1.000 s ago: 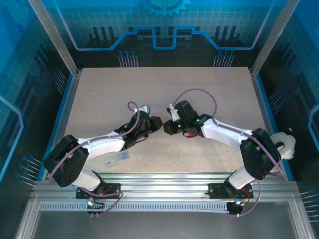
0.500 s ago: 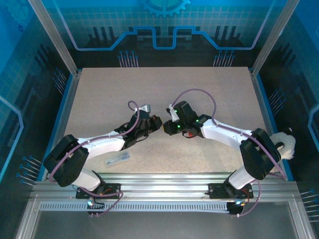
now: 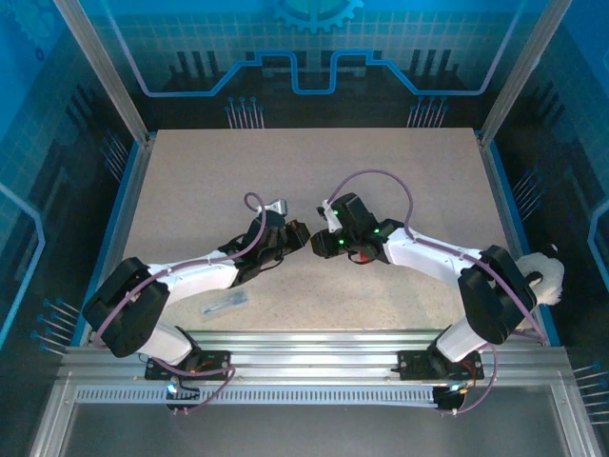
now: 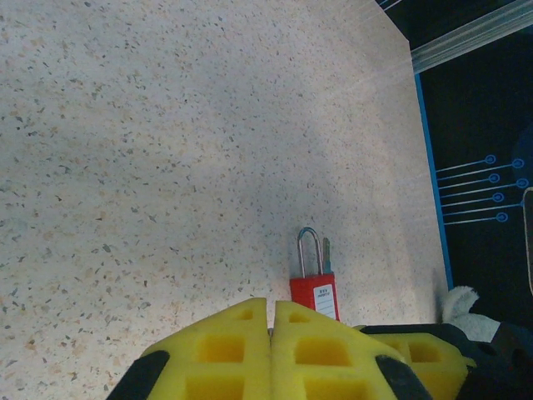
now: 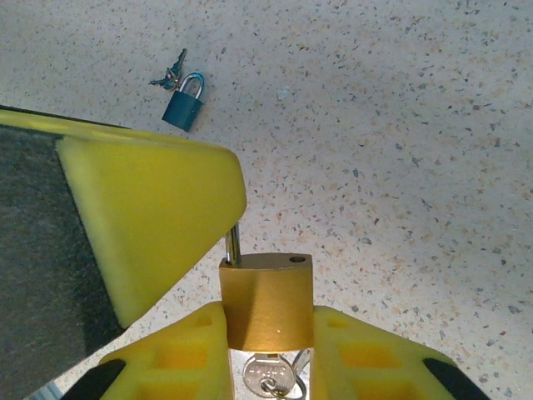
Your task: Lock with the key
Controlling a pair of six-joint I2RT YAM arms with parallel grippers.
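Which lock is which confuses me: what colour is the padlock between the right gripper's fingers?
Brass-gold padlock; clearest in the right wrist view.

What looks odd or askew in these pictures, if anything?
The brass padlock gripped in the right claw stands open. Its shackle sits in one hole only, and the other hole on top of the body is empty.

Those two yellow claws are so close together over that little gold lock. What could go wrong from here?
1. The brass padlock is pinched only by its sides in the right tool. A push from the shut left tool, beside its shackle, could twist it loose.
2. One shackle hole on top stands empty, so the shackle may miss it.
3. The key sits between the right tool's fingers and might get knocked out.
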